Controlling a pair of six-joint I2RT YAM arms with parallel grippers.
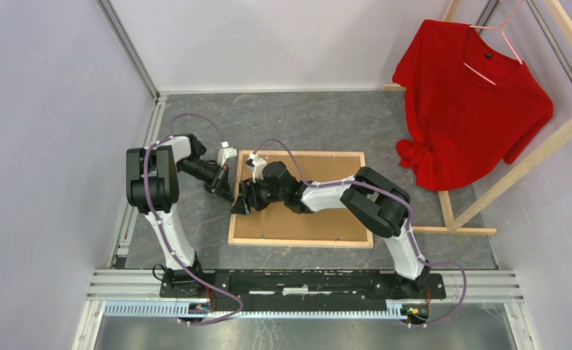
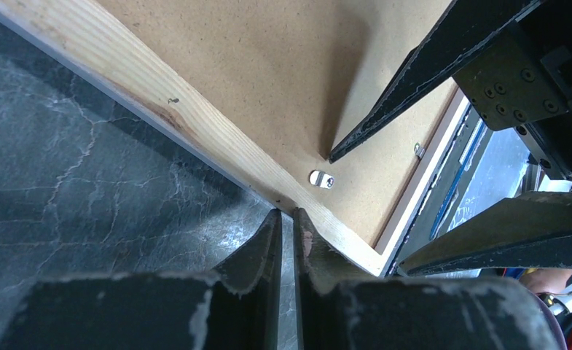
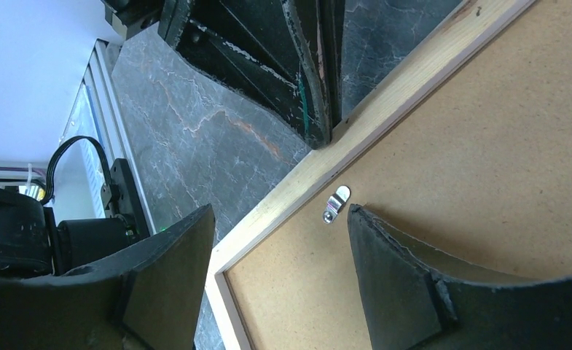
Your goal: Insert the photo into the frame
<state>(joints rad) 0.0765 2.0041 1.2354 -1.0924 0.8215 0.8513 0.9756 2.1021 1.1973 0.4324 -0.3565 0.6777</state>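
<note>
The frame point(image 1: 301, 241) lies face down on the dark table, bare wood rails up, with a brown hardboard sheet point(image 1: 319, 211) filling it. The photo is hidden. My left gripper point(image 2: 286, 213) is shut, its tips touching the outer edge of the frame's left rail point(image 2: 159, 95), with only table showing in the thin slit between them. My right gripper point(image 3: 280, 211) stands open over that same rail point(image 3: 385, 95), one finger above the table and the other above the hardboard point(image 3: 487, 182), beside a small metal clip point(image 3: 336, 203). From above, both grippers meet at the frame's left side point(image 1: 237, 195).
A red shirt point(image 1: 472, 102) hangs on a bare-wood clothes rack point(image 1: 530, 157) at the back right, the rack's foot close to the frame's right side. Pale walls close in at left and back. A metal rail point(image 1: 304, 284) carries the arm bases.
</note>
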